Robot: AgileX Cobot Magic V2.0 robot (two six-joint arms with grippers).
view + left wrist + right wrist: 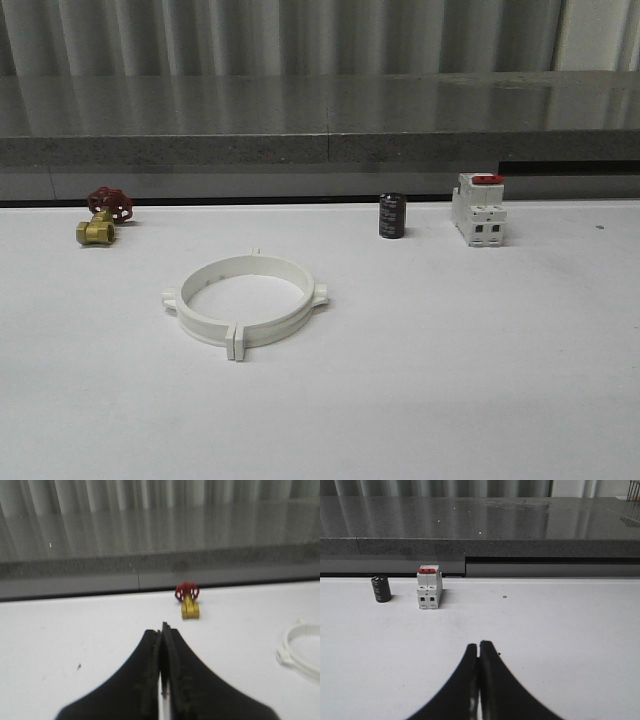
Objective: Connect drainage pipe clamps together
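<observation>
While the near part of the white table lies bare and wide, the drainage pipe clamps sit a little left of the middle, already joined into one flat ring with small tabs at the front, at both sides and at the back. Around the ring the surface is free on every side, and nothing touches it.

From the left wrist view, the left gripper hangs well above the table with its two black fingers pressed together, holding nothing; an edge of the ring shows to one side of it. From the right wrist view, the right gripper has the same pose, fingers together and holding nothing, over bare table.

Farther back, near the rear edge of the table, three things stand in a row, well apart from each other: a brass valve with a red handwheel at the left, a small black cylinder, and just beside it a white boxy switch with a red top. Behind the table runs a grey stone ledge.
</observation>
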